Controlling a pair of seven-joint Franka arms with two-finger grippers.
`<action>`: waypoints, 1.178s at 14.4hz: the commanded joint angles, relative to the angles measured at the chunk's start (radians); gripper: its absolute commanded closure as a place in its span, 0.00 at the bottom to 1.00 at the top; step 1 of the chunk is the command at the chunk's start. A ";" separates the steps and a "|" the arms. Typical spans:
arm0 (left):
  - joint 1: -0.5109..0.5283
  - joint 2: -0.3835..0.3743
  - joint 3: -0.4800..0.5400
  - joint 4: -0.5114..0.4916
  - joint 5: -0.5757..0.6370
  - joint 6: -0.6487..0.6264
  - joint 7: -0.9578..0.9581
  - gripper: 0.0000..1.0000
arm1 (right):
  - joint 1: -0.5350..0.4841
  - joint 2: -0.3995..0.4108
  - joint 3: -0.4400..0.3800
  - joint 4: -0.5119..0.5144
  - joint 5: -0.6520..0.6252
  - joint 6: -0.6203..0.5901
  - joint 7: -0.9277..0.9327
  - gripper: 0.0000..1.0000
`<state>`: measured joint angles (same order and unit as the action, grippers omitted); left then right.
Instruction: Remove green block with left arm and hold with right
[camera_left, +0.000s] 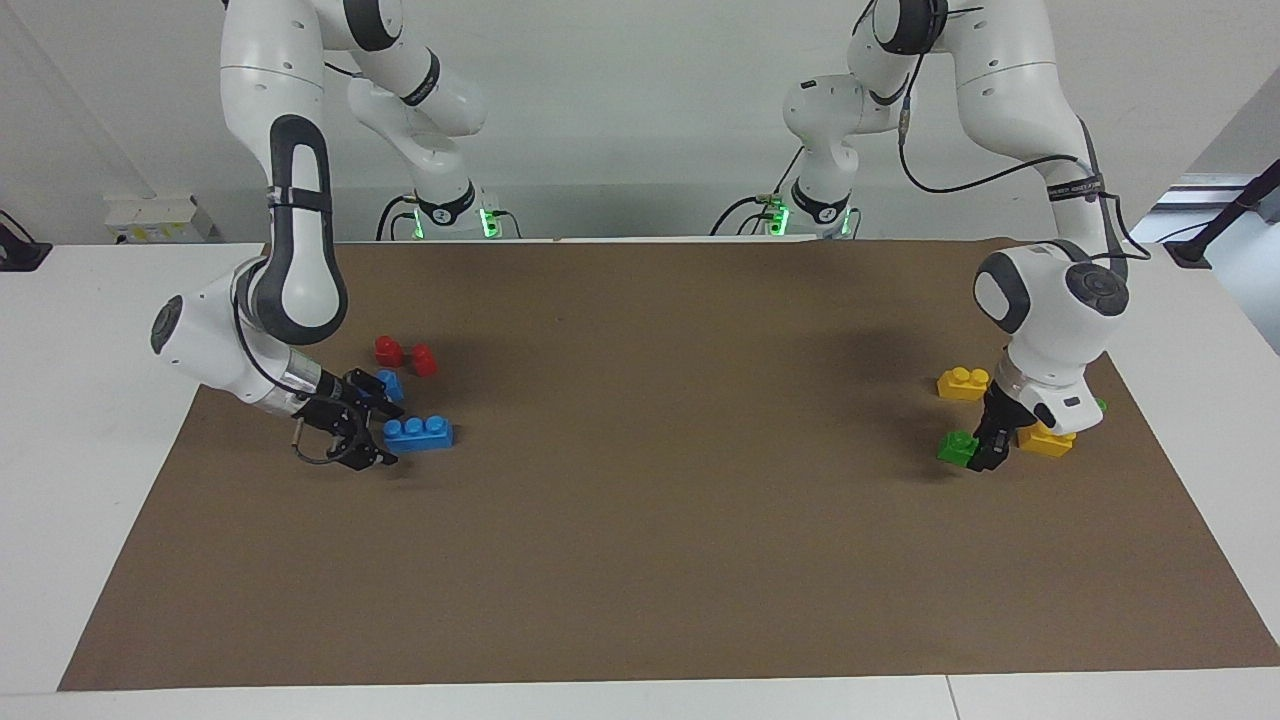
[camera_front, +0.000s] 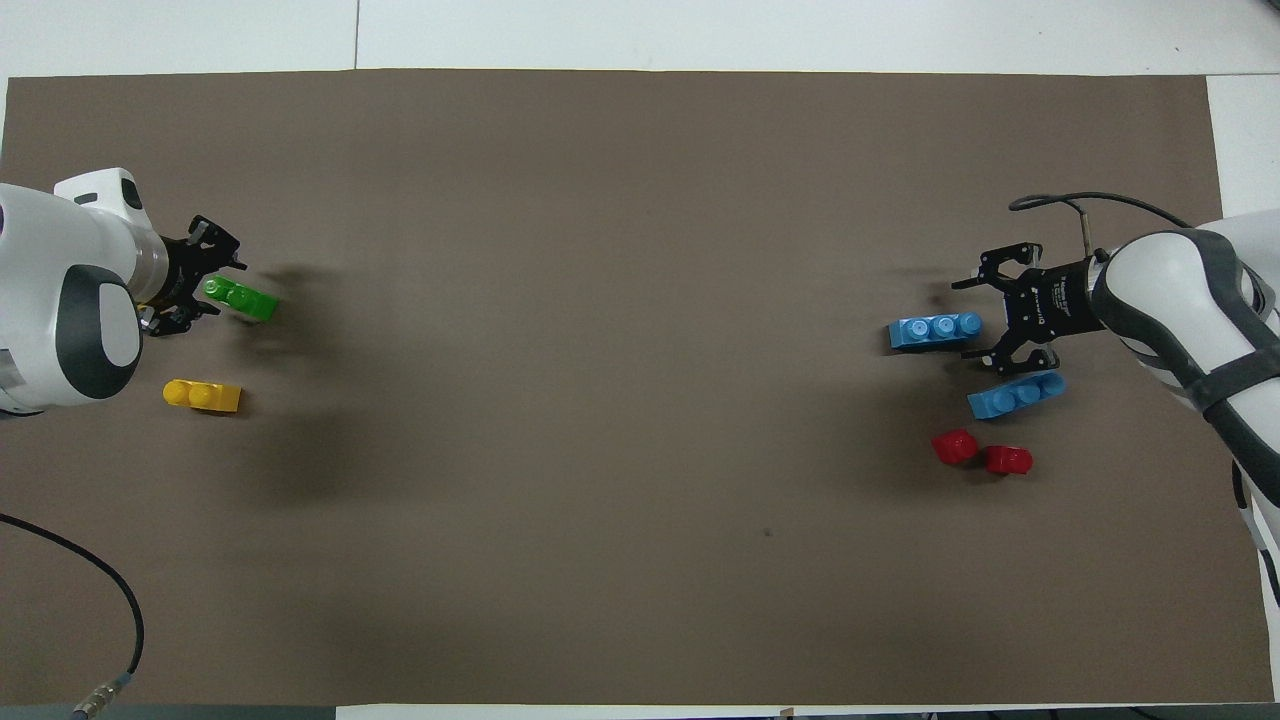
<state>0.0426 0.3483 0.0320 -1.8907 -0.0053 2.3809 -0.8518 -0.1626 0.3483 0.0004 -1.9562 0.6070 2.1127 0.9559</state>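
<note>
1. Brown surface (camera_left: 640, 560), spread wide under both arms, its left edge mostly cut off in the overhead view.
2. Left arm (camera_left: 1050, 290), bent down low at its own end of the surface, its wrist blocking most of what lies underneath in the facing view.
3. Right arm (camera_left: 290, 240), angled down at its own end, partly cut off in the overhead view.
4. Right tool (camera_left: 375, 440), fingers spread wide, holding nothing, just beside the blue brick (camera_left: 418, 432); touching or not, hard to say.
5. Left tool (camera_left: 985, 450), low at the green block (camera_left: 958, 446); fingers open.
6. Second blue brick (camera_front: 1016, 394), nearer to the robots than the first, half hidden by the right tool in the facing view.
7. Yellow brick (camera_left: 963, 382), nearer to the robots than the green block; another yellow brick (camera_left: 1045, 440) beside the left tool, partly covered.
8. Green block: bright green, two round studs, resting on the surface at the left arm's end.
9. Two red pieces (camera_front: 980, 452), side by side, near the blue bricks.
</note>
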 joint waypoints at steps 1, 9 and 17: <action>-0.006 -0.028 -0.004 0.076 -0.004 -0.081 0.075 0.00 | -0.003 -0.054 0.004 0.009 -0.062 -0.037 -0.002 0.00; -0.015 -0.267 -0.011 0.105 -0.004 -0.365 0.557 0.00 | 0.054 -0.071 0.020 0.270 -0.389 -0.226 -0.046 0.00; -0.017 -0.403 -0.041 0.186 -0.005 -0.616 0.775 0.00 | 0.075 -0.118 0.021 0.488 -0.581 -0.442 -0.639 0.00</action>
<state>0.0307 -0.0413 0.0001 -1.7559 -0.0051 1.8494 -0.1250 -0.0803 0.2535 0.0162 -1.4880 0.0505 1.7096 0.4688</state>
